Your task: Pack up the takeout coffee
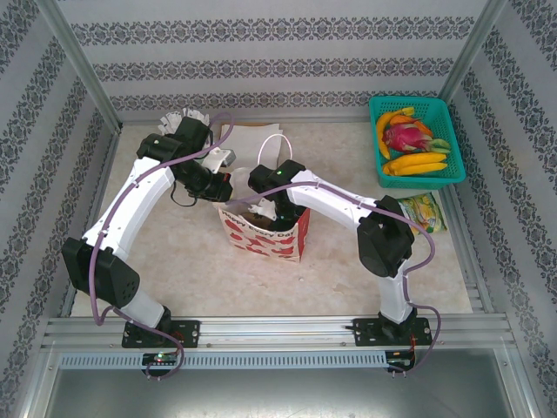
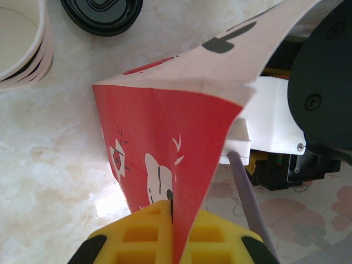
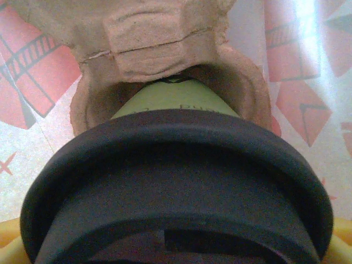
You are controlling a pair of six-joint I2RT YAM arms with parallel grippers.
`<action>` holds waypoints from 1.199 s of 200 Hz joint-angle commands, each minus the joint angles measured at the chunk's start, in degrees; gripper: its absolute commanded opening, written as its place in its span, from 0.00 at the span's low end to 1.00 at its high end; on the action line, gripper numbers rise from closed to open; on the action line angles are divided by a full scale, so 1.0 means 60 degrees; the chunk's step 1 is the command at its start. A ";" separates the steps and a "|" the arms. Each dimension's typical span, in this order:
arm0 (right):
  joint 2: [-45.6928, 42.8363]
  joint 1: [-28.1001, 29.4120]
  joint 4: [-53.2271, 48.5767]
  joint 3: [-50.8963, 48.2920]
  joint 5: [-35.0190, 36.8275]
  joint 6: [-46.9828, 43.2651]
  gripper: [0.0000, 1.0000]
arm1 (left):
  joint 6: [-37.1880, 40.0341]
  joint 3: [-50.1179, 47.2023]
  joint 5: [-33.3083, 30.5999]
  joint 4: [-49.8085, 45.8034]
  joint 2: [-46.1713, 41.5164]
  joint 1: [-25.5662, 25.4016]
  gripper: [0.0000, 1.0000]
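Nearest to the right wrist camera was the black lid (image 3: 176,176) of the takeout coffee (image 3: 176,102). The right end effector (image 3: 177,242) seemed to be releasing it, with yellow pads (image 3: 8,245) beside the lid. The green cup pointed its bottom into a hollow of the brown pulp carrier (image 3: 159,33) inside the paper bag (image 1: 270,237). The left end effector (image 2: 172,220) was clenched on the bag's red edge, over the bench (image 2: 44,165). The step in hand was probably seating the cup. Next, the right end effector should go straight up, leaving the cup in the hollow.
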 commanded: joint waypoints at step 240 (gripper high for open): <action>-0.0593 0.0417 -0.1756 0.2481 -0.0440 0.0201 0.98 | -0.0295 0.0341 0.0011 -0.0291 -0.0235 0.0105 0.01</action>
